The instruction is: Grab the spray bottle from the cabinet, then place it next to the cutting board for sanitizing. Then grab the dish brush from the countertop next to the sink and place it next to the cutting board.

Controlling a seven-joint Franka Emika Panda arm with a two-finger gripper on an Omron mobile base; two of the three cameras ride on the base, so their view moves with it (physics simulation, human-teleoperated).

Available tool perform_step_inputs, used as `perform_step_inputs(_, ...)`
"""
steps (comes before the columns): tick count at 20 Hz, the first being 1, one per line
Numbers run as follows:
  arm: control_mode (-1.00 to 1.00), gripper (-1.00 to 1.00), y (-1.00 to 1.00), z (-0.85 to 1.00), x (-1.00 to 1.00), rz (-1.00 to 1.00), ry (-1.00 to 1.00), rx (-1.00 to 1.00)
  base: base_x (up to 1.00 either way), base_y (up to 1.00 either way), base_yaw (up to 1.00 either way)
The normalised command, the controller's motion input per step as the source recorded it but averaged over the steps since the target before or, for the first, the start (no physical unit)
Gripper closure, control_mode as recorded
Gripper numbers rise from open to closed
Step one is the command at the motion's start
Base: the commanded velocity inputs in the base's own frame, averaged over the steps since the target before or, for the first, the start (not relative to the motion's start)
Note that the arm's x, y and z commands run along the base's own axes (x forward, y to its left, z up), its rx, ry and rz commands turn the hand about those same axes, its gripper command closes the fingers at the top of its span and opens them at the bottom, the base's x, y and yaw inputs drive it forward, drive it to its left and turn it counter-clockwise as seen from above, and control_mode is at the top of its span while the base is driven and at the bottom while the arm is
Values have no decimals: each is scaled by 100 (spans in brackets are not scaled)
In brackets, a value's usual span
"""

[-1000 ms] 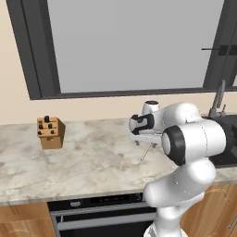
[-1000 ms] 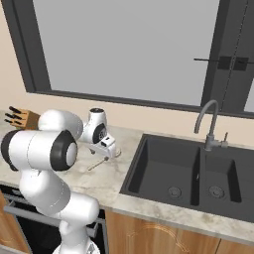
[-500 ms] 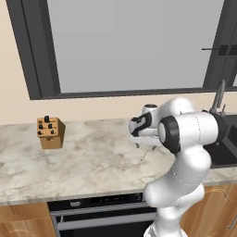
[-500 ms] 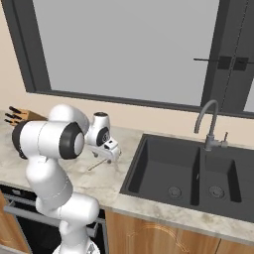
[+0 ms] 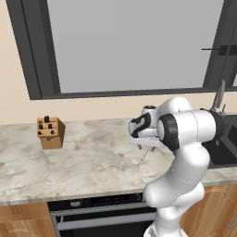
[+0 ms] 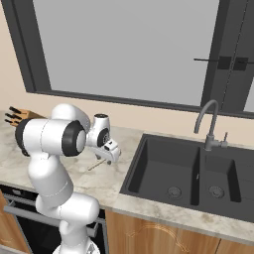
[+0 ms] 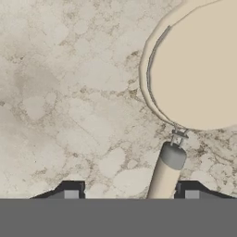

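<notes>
Two risks. Thin pale-beige handled dish brush (image 7: 167, 173) with round head lies flat on the grey-beige marbled countertop (image 5: 88, 162), left of the black double-basin sink (image 6: 178, 173). Two-finger gripper (image 7: 129, 190) is right above the handle, fingers apart on both sides, not clamped. Handle sits off-centre toward one finger: closing may roll it away. Low, thin handle: fingertips may hit stone.
</notes>
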Motion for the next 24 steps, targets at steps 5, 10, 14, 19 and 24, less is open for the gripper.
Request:
perform_step_inputs(5, -100, 100, 0, 0, 2, 0, 1, 1, 0, 0, 0)
perform_step_inputs(10, -100, 100, 0, 14, -11, -1, -1, 5, 0, 0, 0)
perform_step_inputs(14, -100, 100, 2, 76, -50, 0, -32, 2, 0, 0, 0)
perform_step_inputs(19, -100, 100, 0, 85, -58, 0, -80, 2, 0, 0, 0)
perform_step_inputs(24, -100, 100, 0, 100, -51, 1, -47, 6, 0, 0, 0)
